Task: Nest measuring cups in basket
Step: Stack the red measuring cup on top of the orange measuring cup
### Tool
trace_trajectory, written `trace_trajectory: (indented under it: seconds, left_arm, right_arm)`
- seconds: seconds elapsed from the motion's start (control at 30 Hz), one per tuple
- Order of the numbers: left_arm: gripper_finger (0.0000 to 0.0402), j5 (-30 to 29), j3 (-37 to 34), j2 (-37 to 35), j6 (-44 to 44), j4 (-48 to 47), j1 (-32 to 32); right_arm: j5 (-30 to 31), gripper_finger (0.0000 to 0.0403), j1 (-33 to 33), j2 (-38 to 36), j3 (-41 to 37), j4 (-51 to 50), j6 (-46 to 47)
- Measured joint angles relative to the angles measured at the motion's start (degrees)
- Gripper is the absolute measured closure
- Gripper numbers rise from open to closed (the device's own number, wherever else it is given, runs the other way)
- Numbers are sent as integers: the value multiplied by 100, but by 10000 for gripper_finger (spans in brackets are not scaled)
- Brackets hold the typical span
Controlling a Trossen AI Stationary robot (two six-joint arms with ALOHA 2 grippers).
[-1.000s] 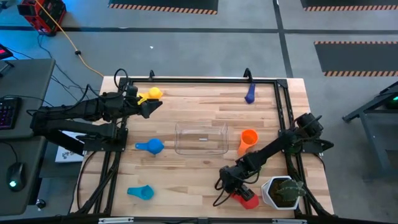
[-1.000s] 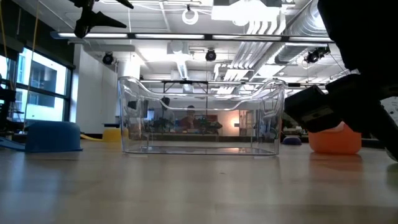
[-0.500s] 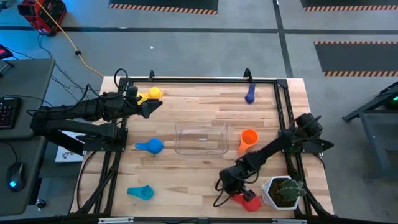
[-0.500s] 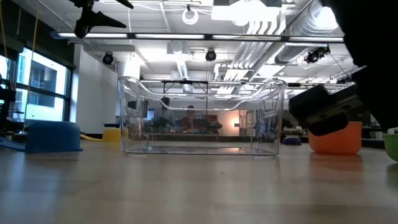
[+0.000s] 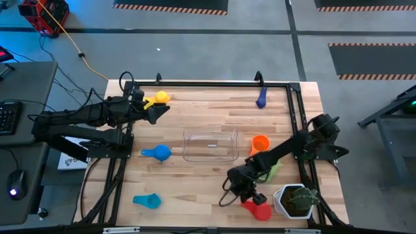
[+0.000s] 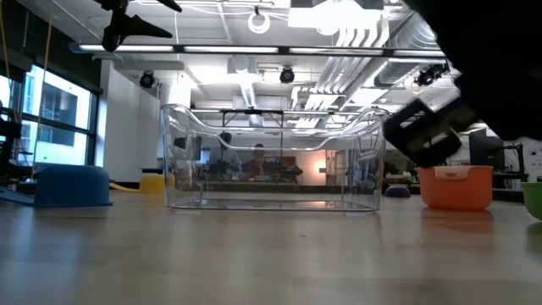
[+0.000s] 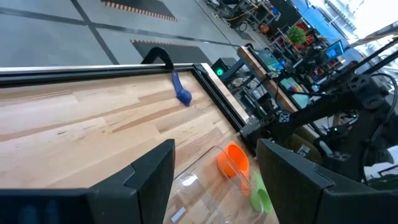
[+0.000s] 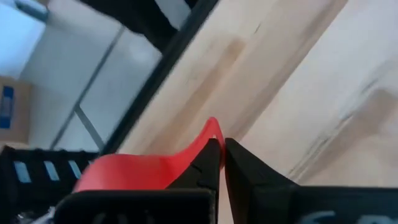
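Observation:
Near the table's front right corner my right gripper (image 5: 249, 198) (image 8: 222, 152) is shut on the red measuring cup (image 5: 259, 210). The clear basket (image 5: 210, 143) (image 6: 273, 157) stands at the table's middle with nothing in it. Beside it on the right stand the orange cup (image 5: 259, 143) (image 6: 456, 186) and the green cup (image 5: 273, 170). The blue cup (image 5: 158, 153) and light blue cup (image 5: 146, 201) lie on the left, and the dark blue cup (image 5: 261, 99) (image 7: 181, 93) at the far edge. My left gripper (image 5: 158, 110) (image 7: 217, 180) hangs open by the yellow cup (image 5: 160, 98). My right gripper pinches the thin end of the red cup's handle (image 8: 208, 134) between its two fingertips. The fingers slant down from the table's far right. The cup's bowl (image 8: 134, 171) lies below and beside the fingers; I cannot tell whether it rests on the table.
A white pot with a green plant (image 5: 296, 200) stands just right of the red cup. A black frame (image 5: 208, 84) runs round the table's edges. Bare wood lies between the basket and the near edge.
My right gripper has shut on the red cup's handle, then risen a little and swung toward the basket. The arm's swing has uncovered the green cup beside the orange one. The red cup has turned slightly where it lay.

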Motion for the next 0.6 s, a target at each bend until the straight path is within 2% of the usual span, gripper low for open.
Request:
trace_trajectory:
  seconds: [0.4, 0.6]
  left_arm:
    - [183, -15, 0, 2, 0, 3, 0]
    - [183, -14, 0, 2, 0, 5, 0]
  right_arm:
    - [-795, 403, -985, -930, 0, 73, 424]
    - [-1571, 403, -1425, -1438, 0, 1122, 1426]
